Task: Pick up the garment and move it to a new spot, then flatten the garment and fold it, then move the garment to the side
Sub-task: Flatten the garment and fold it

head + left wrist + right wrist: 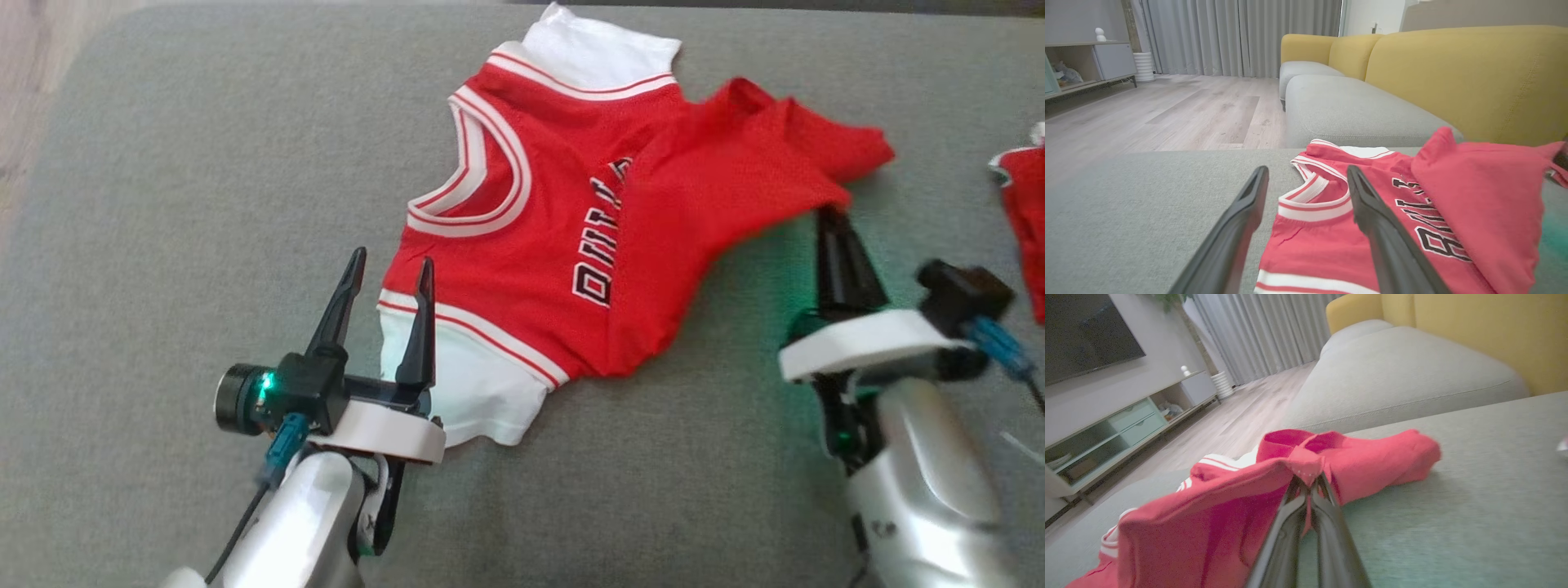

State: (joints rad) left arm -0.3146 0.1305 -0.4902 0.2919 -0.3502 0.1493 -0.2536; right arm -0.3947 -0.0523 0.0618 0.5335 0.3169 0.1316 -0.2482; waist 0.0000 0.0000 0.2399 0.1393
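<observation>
The garment [563, 220] is a red basketball jersey with white sleeves, white trim and black lettering, lying on a grey cushion [163, 204]. Its lower half is folded up over the chest. My right gripper [831, 214] is shut on the folded red hem; in the right wrist view the fingers pinch a lifted peak of cloth [1306, 467] at the gripper [1308, 484]. My left gripper [392, 265] is open beside the near white sleeve [457, 376]. In the left wrist view its fingers [1306, 175] straddle the jersey's neckline [1314, 200], one finger over the cloth.
A second red cloth [1024, 212] lies at the cushion's right edge. A yellow sofa back [1453, 77] and more grey seating [1351, 114] stand beyond. Wooden floor [1167, 110] and a low cabinet [1086, 61] lie off the cushion's left side.
</observation>
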